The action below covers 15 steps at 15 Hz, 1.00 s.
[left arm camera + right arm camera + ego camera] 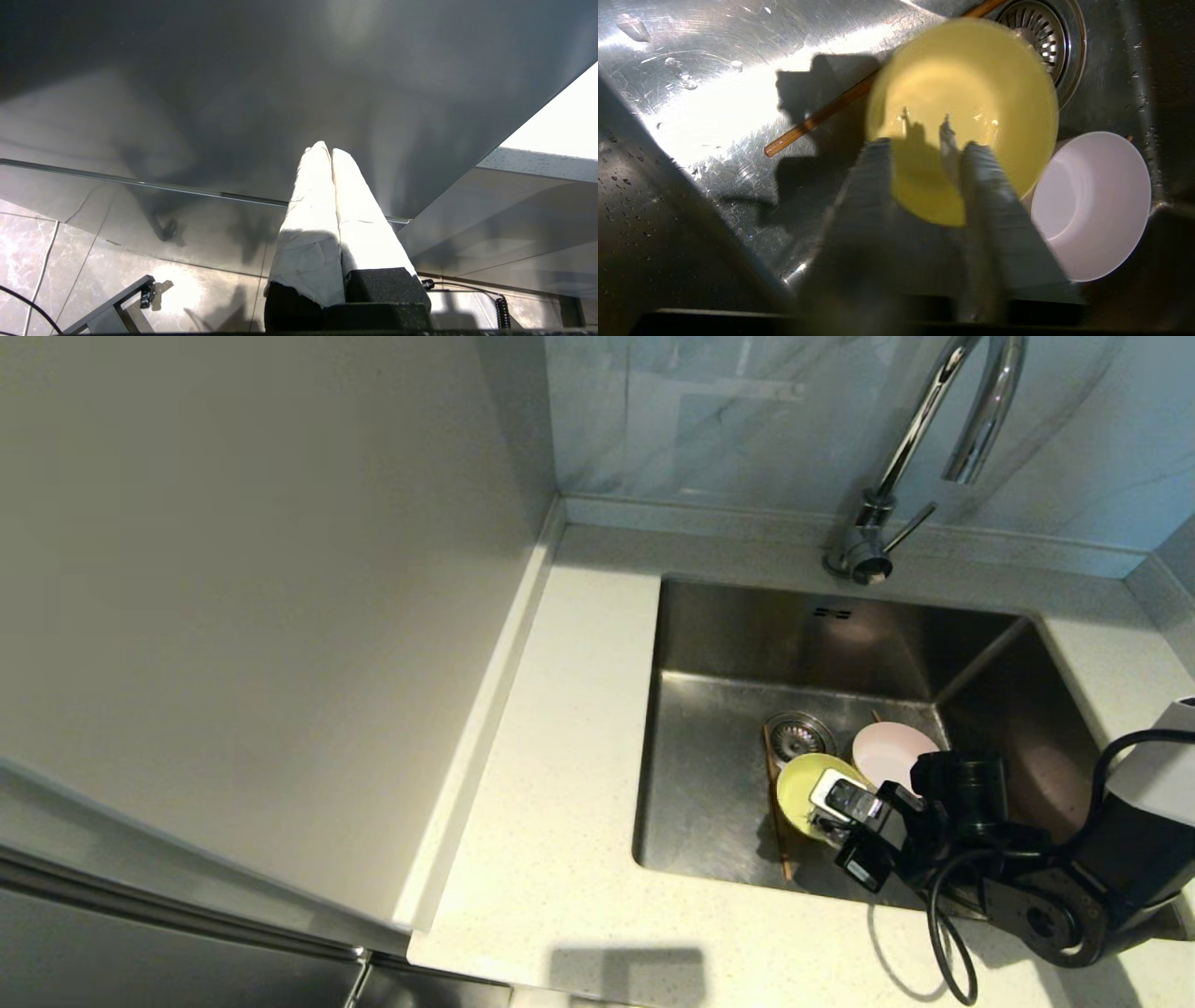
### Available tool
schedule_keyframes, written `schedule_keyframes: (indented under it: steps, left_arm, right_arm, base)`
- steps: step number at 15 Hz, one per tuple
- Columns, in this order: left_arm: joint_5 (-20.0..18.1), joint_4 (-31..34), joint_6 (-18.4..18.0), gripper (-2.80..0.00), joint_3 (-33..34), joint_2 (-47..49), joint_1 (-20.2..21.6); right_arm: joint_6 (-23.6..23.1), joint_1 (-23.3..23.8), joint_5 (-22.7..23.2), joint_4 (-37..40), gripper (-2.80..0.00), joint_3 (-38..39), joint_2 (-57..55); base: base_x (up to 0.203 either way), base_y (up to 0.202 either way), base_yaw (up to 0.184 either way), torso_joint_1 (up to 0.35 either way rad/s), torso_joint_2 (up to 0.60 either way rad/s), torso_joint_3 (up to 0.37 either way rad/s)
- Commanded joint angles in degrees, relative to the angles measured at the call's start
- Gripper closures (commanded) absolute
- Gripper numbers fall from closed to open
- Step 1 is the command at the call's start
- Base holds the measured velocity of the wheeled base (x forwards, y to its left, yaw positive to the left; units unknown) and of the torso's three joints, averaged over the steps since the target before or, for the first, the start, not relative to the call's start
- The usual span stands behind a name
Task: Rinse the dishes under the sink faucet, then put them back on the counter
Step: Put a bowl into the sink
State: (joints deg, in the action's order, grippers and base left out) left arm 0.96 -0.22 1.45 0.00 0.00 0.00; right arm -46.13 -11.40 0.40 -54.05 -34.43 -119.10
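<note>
Head view: right gripper [834, 809] was down inside the sink [709, 653], reaching in from the near-right corner. Yellow-green bowl [799, 791] sat right at its fingertips, on the sink floor. Pink bowl [892, 752] was just beyond the gripper on its far side, touching or nearly touching the yellow-green one (can't separate the rims here). One chopstick [774, 803] lay along the far-left side of the yellow-green bowl, long axis running front to back. Drain strainer [799, 735] was past the bowl. Faucet [920, 448] stood well behind all of it; no water visible. Bench [551, 784] carried no dishes. Right arm was clearly the nearer one.

Left wrist view: left gripper [331, 151] was parked away from the sink, fingers pressed together, holding nothing.

Right wrist view: right gripper [924, 144] was partly open, fingers straddling the near rim of the yellow-green bowl [966, 93], one inside, one outside. No firm clamp visible, so I'd call it not gripped. Bowl sat upright, pale and glossy inside. Pink bowl [1092, 205] was alongside, upright. Chopstick [822, 114] ran diagonally, its middle under the bowl.
</note>
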Motion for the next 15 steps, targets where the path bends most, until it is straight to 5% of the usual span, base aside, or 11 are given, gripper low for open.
schedule_keyframes:
  steps: [1, 4, 9, 11, 13, 14, 15]
  left_arm:
    - [0.01, -0.04, 0.13, 0.00, 0.00, -0.18, 0.00]
    - [0.01, -0.04, 0.04, 0.00, 0.00, -0.18, 0.00]
    - [0.01, -0.04, 0.04, 0.00, 0.00, -0.18, 0.00]
    - [0.01, -0.04, 0.04, 0.00, 0.00, -0.18, 0.00]
    - [0.01, -0.04, 0.04, 0.00, 0.00, -0.18, 0.00]
    - [0.01, -0.04, 0.04, 0.00, 0.00, -0.18, 0.00]
    - [0.01, -0.04, 0.04, 0.00, 0.00, -0.18, 0.00]
  right_arm:
    - [-0.28, 0.13, 0.04, -0.36, -2.80, -0.36, -0.34]
    - [0.02, 0.71, -0.04, -1.79, -2.80, -1.16, 1.07]
    - [0.98, 8.81, 0.65, 1.09, -2.80, -3.70, 15.83]
    - [3.98, 13.74, 1.92, 7.12, -2.80, -4.46, 23.71]
    - [8.68, 18.87, 2.48, 20.94, -2.80, -7.90, 29.55]
    - [12.19, 20.68, 2.32, 28.72, 0.00, -10.88, 31.61]
    - [16.06, 22.10, 1.75, 34.16, 0.00, -14.22, 33.20]
  base:
    - [0.000, 0.000, 0.000, 0.000, 0.00, 0.000]
    - [0.000, 0.000, 0.000, 0.000, 0.00, 0.000]
    - [0.000, 0.000, 0.000, 0.000, 0.00, 0.000]
    - [0.000, 0.000, 0.000, 0.000, 0.00, 0.000]
    - [0.000, 0.000, 0.000, 0.000, 0.00, 0.000]
    - [0.000, 0.000, 0.000, 0.000, 0.00, 0.000]
    - [0.000, 0.000, 0.000, 0.000, 0.00, 0.000]
